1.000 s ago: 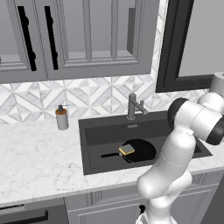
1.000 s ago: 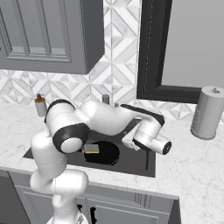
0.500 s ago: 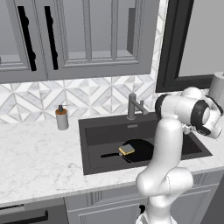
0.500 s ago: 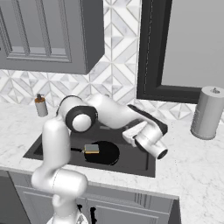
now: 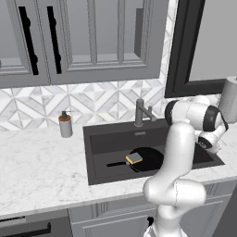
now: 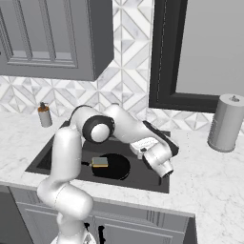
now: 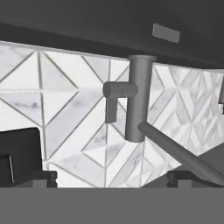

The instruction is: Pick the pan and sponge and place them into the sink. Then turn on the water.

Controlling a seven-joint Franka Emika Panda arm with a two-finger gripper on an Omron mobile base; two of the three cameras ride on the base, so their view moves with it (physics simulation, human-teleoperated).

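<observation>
you're facing grey panelled wall cabinets [image 5: 88, 41] above a diamond-patterned marble backsplash [image 5: 102, 104], a white marble counter [image 5: 41, 166], a dark-framed window [image 6: 200, 52] and a grey canister [image 6: 226, 123] beside it.

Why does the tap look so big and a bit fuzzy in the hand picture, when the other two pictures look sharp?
Hand view: the camera sits close to the faucet, so it looms large with soft edges. Left base view: farther back, crisp, even light, the pan and sponge clear in the sink. Right base view: equally sharp, no glare.
</observation>
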